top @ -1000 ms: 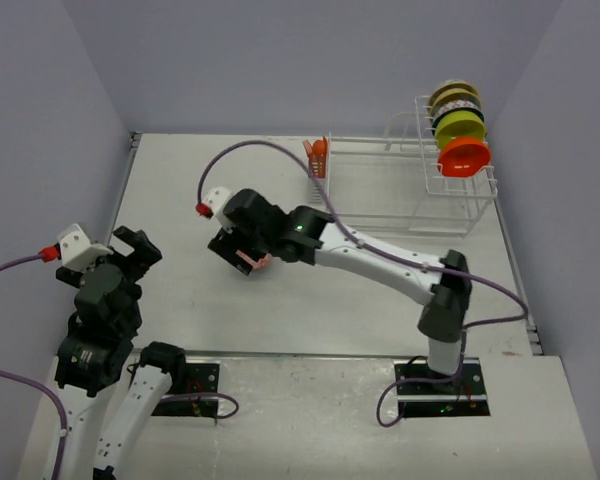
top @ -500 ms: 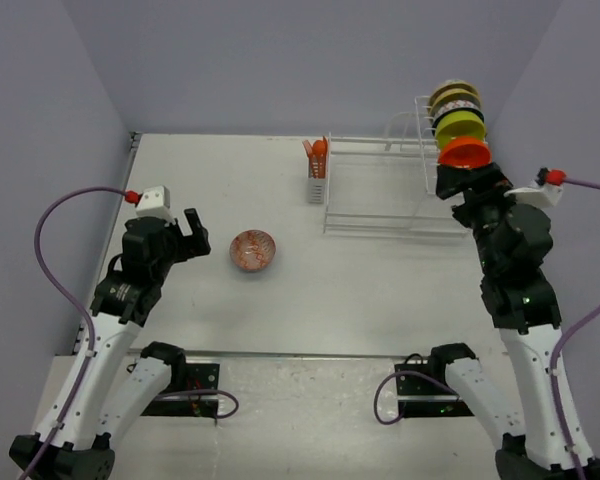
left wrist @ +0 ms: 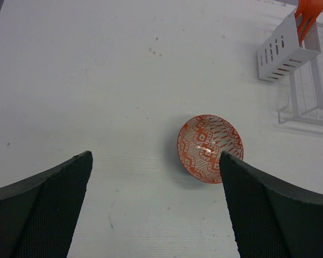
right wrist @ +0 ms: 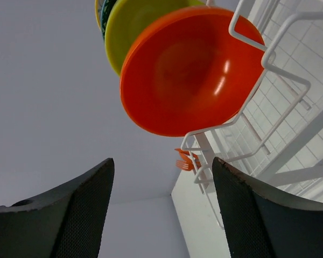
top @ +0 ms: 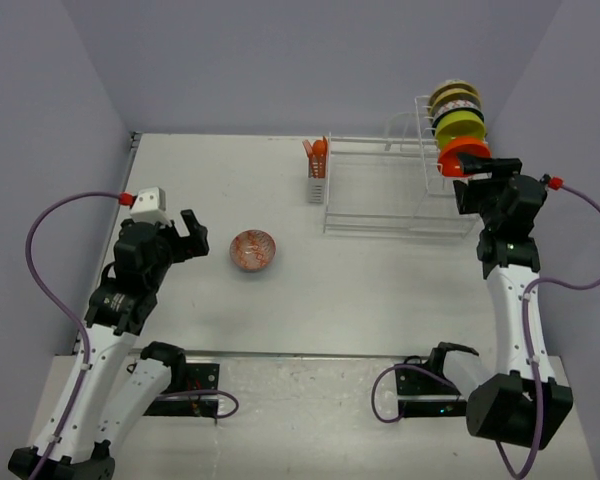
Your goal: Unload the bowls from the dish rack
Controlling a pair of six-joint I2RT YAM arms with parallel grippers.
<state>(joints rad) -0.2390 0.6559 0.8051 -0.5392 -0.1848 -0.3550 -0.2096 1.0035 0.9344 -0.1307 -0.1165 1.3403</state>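
Both sets of jaws are held spread, nothing grasped. The left gripper is hung over the table, aimed at a red-patterned bowl set upright, well apart from the dish rack. Farther off, the right gripper is held just before the orange bowl, which is stood on edge at the front of the tall slotted section; a lime-green bowl is slotted behind it, others beyond. An approach to the orange bowl is judged to be in hand; next, its rim must be straddled, pinched and lifted clear of the wires.
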